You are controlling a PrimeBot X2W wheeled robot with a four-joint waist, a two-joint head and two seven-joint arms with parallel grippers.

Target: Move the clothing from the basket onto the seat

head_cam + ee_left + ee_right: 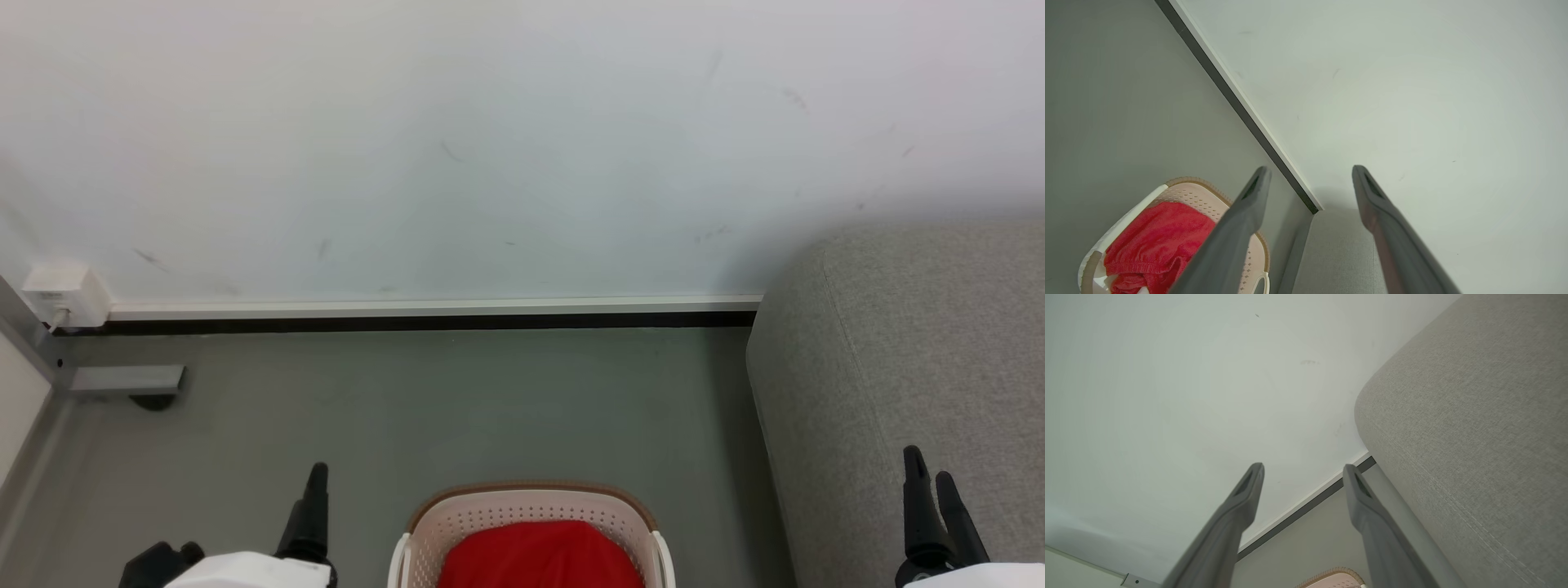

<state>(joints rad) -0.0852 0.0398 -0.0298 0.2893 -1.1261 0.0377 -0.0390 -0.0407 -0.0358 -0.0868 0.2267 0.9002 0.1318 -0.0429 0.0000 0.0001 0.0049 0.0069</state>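
The cream basket (522, 510) with its brown rim sits on the floor at the bottom centre of the head view, bright red clothing (539, 555) heaped inside. The left wrist view has the basket (1208, 200) and the red clothing (1155, 241) at its lower left. The light grey seat (906, 367) stands at the right, and the right wrist view has the seat (1474, 437) along its right side. My left gripper (314, 482) is left of the basket; its fingers (1249, 204) stand open and empty. My right gripper (931, 482) is in front of the seat, open with nothing between its fingers (1249, 490).
A pale wall (490, 147) with a dark baseboard (408, 322) runs across the back. A white socket box (61, 294) and a grey metal bracket (122, 380) are at the far left. Grey floor (449, 408) lies between basket and wall.
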